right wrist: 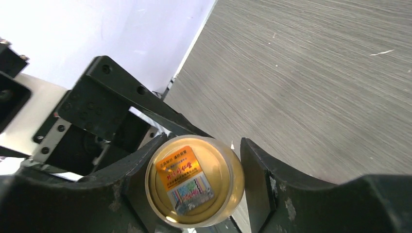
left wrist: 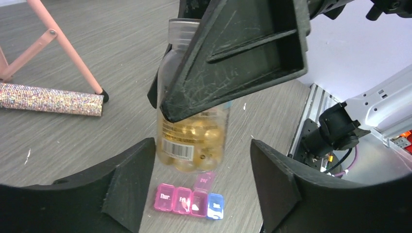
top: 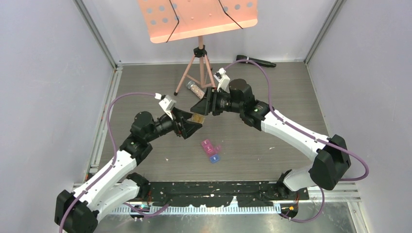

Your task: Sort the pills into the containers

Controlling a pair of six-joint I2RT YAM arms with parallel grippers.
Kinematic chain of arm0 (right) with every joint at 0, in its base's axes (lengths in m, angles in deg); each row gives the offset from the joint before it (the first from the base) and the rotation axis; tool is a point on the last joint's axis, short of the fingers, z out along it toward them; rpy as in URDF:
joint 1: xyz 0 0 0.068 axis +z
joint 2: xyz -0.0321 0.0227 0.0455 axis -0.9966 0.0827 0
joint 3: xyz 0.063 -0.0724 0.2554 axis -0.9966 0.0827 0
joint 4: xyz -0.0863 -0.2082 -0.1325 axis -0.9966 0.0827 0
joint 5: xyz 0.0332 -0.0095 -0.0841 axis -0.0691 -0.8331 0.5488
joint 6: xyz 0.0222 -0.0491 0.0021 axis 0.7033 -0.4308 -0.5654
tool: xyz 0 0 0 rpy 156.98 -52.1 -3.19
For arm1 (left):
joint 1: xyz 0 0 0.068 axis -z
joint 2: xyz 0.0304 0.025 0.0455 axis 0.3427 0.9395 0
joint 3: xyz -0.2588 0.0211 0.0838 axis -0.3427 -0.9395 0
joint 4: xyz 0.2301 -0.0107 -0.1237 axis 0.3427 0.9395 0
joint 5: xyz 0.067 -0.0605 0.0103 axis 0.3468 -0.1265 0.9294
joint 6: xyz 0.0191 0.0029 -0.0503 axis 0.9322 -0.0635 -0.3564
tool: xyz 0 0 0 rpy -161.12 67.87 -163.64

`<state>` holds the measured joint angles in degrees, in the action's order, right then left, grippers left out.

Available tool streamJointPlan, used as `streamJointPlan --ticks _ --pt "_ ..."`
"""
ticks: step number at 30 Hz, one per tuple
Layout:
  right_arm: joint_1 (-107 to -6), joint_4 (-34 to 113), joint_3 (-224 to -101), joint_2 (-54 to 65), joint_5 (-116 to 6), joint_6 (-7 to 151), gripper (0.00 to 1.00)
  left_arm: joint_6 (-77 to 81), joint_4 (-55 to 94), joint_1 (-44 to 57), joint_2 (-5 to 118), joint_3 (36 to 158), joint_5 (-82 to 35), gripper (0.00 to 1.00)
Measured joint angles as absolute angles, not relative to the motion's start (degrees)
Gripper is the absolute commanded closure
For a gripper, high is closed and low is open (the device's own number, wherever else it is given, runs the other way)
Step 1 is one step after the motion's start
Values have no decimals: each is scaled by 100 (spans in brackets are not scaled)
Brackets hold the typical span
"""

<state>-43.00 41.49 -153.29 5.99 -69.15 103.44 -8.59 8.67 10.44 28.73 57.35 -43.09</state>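
A clear pill bottle (left wrist: 194,138) of golden capsules hangs above the table in my right gripper (right wrist: 203,143), which is shut on its upper part; its orange-stickered end (right wrist: 187,184) faces the right wrist camera. My left gripper (left wrist: 201,145) is open, its fingers (left wrist: 131,179) on either side of the bottle's lower end, the left one very close to it. The pill-box strip (left wrist: 189,199) lies on the table below, with pink, purple and blue compartments and one lid raised. In the top view both grippers meet at the bottle (top: 197,118), just behind the strip (top: 211,149).
A pink tripod (top: 198,68) carrying an orange perforated board (top: 194,17) stands at the back. A glittery tube (left wrist: 48,99) lies by its foot. A black object (top: 256,61) lies at the back wall. Black tape (top: 218,191) covers the near edge.
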Motion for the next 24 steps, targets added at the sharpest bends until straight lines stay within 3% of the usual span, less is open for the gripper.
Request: streamJointPlan --ticks 3,6,10,16,20,22,24 --pt "-4302 4013 -15274 570 -6968 10639 67 -820 574 1033 3090 5719 -4405 39" --pt "-4302 3983 -15265 529 -6970 10862 66 -850 249 1033 3177 5656 -4427 27" --pt "-4300 3814 -15230 476 -6953 11098 66 -1001 -263 1040 3188 5477 -4446 29" --pt "-4284 3620 -15121 382 -6876 11242 56 -1124 -613 1044 3463 5457 -4499 70" --pt "-4287 3928 -15241 385 -6928 11116 33 -1014 -783 1044 3514 5389 -4665 100" --pt "-4287 4092 -15337 385 -6948 11002 15 -844 -807 1044 3514 5389 -4717 100" --pt "-4289 4348 -15460 385 -6946 10847 5 -617 -739 1044 3524 5392 -4783 100"
